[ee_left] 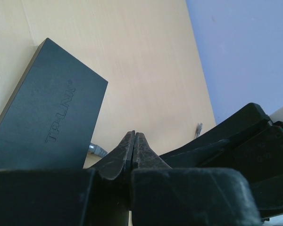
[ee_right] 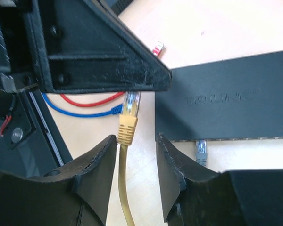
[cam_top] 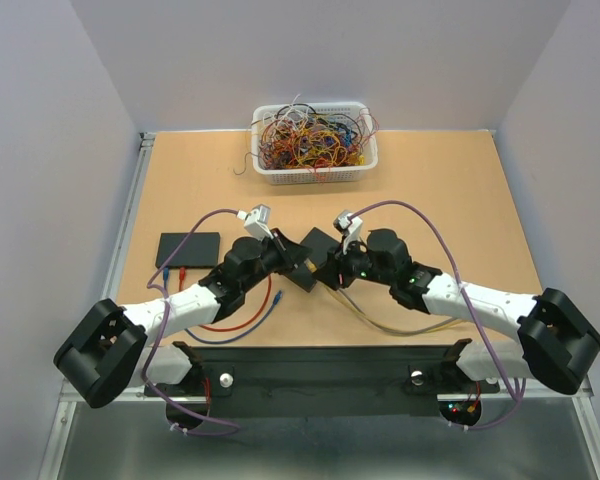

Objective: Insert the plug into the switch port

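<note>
Right wrist view: the right fingers point(ee_right: 96, 174) stand apart, with a yellow cable point(ee_right: 124, 188) running up between them. Its plug point(ee_right: 130, 104) sits just past their tips, between the left fingers point(ee_right: 108, 52), which are pressed together. Just beyond one right fingertip the black switch point(ee_right: 226, 103) lies on the counter point(ee_right: 236, 28). Its port edge point(ee_right: 245, 138) faces the fingers and holds a grey plug point(ee_right: 201, 151).

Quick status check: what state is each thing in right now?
left pincer, shut, yellow plug between tips
right pincer, open, straddling yellow cable
yellow plug, not inserted, tip in left pincer
switch, lying flat, label up
gray plug, seated in switch edge
blue plug, lying loose, unplugged
</note>
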Controlling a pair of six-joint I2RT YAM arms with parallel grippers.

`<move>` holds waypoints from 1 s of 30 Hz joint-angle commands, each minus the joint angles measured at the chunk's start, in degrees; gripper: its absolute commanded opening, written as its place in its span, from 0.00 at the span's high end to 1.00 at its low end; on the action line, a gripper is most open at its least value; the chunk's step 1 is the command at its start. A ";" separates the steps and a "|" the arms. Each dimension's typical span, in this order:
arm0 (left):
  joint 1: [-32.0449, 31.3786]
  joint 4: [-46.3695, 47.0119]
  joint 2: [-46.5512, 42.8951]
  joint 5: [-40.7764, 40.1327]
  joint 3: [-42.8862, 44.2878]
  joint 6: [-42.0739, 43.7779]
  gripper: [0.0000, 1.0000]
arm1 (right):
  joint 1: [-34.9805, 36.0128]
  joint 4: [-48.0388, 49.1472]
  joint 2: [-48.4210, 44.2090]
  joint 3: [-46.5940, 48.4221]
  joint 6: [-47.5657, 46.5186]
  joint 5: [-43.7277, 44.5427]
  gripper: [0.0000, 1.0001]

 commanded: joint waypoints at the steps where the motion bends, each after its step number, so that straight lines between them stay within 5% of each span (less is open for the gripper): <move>1: -0.34 2.01 -0.72 -0.78 -0.95 0.15 1.00 | 0.71 5.68 -0.07 2.59 0.68 0.23 0.57; 14: -0.34 2.01 -0.81 -0.96 -1.13 0.24 1.00 | 0.80 6.73 1.69 2.50 1.65 -0.12 0.69; 28: -0.34 2.01 0.16 -0.87 -1.39 0.85 1.00 | 1.07 6.91 0.90 1.80 1.82 3.21 0.92; 30: -0.34 1.58 1.03 -0.70 -1.22 1.29 0.90 | 0.98 5.52 0.64 1.71 1.65 5.31 0.94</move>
